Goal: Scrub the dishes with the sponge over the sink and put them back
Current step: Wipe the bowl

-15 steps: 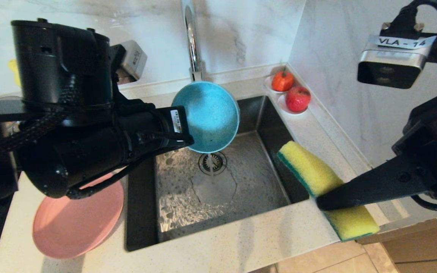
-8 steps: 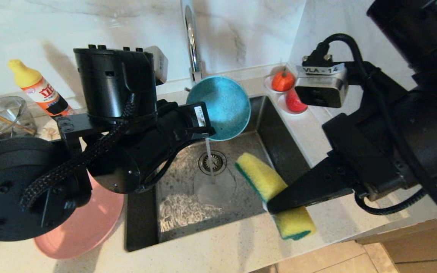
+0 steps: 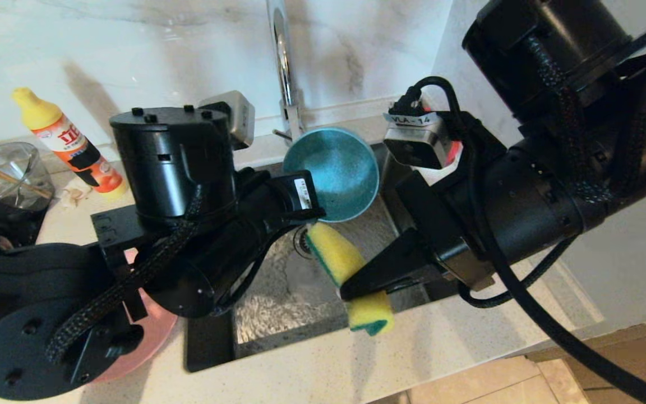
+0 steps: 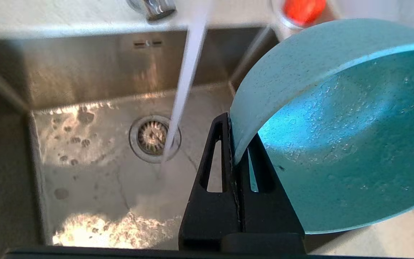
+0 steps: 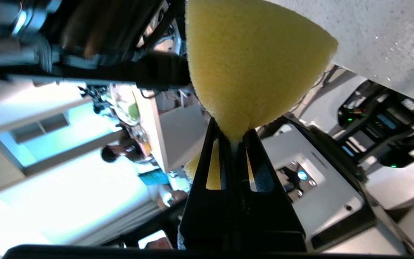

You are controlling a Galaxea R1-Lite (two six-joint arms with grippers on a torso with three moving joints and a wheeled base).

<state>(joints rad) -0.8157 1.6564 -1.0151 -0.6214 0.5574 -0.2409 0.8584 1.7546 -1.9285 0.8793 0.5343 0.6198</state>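
Note:
My left gripper (image 3: pixel 317 211) is shut on the rim of the teal-blue bowl (image 3: pixel 331 174), holding it tilted on edge over the sink (image 3: pixel 278 303). In the left wrist view the fingertips (image 4: pixel 234 144) pinch the wet bowl (image 4: pixel 336 144) beside the running water (image 4: pixel 185 82). My right gripper (image 3: pixel 351 292) is shut on the middle of the yellow sponge (image 3: pixel 337 255), whose upper end lies just under the bowl's lower rim; contact cannot be told. The right wrist view shows the sponge (image 5: pixel 250 61) squeezed between the jaws (image 5: pixel 234 138). The pink plate (image 3: pixel 155 342) lies on the counter left of the sink, mostly behind my left arm.
The chrome tap (image 3: pixel 284 67) stands behind the sink. A yellow-capped detergent bottle (image 3: pixel 70 143) and a clear glass bowl (image 3: pixel 3 174) sit at the back left. A red fruit (image 4: pixel 302 10) rests on the sink's far corner ledge. The counter's front edge (image 3: pixel 356 365) runs below the sink.
My right arm has swung left, carrying the sponge from the counter on the right to over the sink under the bowl. The left arm has shifted the bowl slightly right.

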